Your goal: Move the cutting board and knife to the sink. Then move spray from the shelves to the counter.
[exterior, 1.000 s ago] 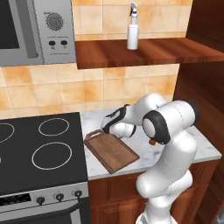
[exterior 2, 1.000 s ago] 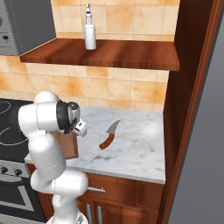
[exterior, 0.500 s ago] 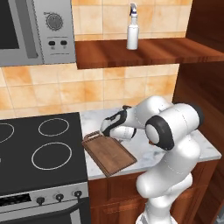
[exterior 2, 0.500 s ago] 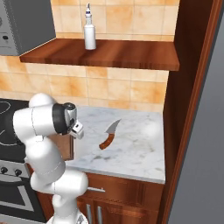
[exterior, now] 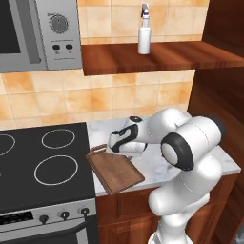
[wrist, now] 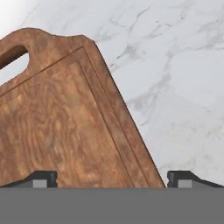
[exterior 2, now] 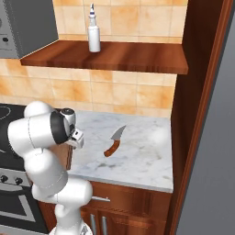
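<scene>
While the arm bends low over the marble desk (exterior 2: 137, 156), its hand (wrist: 112, 178) hangs just above the cutting board (exterior: 114, 170), fingers (wrist: 41, 178) spread wide apart and gripping nothing.

Cutting board: brown wood, lying flat on the desk at the edge nearest the black stovetop (exterior: 43, 167), loop handle toward the wall. In the hand view one long edge of the board runs diagonally between the two fingertips, with bare marble on the other side.

Knife (exterior 2: 114, 141): curved silver blade, reddish-brown handle, lying flat on the desk, apart from the board and on the side away from the stovetop.

Spray (exterior: 144, 34): white bottle, upright on the wooden shelves (exterior: 157, 56) above the desk, a little in front of the tiled wall.

Microwave (exterior: 38, 33): mounted above the stovetop, beside the shelves.
</scene>
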Available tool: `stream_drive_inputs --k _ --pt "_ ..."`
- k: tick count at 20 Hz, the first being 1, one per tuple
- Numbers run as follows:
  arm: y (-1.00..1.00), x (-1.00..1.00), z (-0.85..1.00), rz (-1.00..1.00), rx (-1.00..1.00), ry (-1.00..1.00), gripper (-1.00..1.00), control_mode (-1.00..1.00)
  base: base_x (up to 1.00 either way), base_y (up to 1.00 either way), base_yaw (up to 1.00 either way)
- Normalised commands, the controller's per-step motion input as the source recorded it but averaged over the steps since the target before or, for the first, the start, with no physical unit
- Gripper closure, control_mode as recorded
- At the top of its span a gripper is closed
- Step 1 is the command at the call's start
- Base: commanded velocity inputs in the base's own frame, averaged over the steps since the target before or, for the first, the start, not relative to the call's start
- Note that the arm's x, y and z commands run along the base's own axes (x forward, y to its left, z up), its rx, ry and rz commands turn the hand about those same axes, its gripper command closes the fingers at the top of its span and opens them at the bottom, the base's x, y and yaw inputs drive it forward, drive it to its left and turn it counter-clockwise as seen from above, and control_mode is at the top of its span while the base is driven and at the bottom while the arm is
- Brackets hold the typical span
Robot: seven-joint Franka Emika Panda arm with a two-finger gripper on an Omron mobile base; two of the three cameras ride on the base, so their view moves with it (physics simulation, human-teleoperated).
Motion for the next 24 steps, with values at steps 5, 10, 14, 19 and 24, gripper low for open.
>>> stream_drive_inputs --k 5,10,14,19,24 --pt "0.16 -0.68 -0.39 0.09 -0.02 0.09 -1.00 -1.00 0.00 0.00 0.00" --pt "0.15 -0.66 -0.41 0.09 -0.03 0.10 -1.00 -1.00 0.00 0.00 0.00" --pt "0.13 -0.63 -0.41 0.10 -0.04 0.11 -1.00 -1.00 0.00 0.00 0.00" --pt "0.12 -0.63 -0.40 0.10 -0.03 0.12 -1.00 -1.00 0.00 0.00 0.00" --pt "0.10 -0.65 -0.40 0.11 -0.03 0.12 -1.00 -1.00 0.00 0.00 0.00"
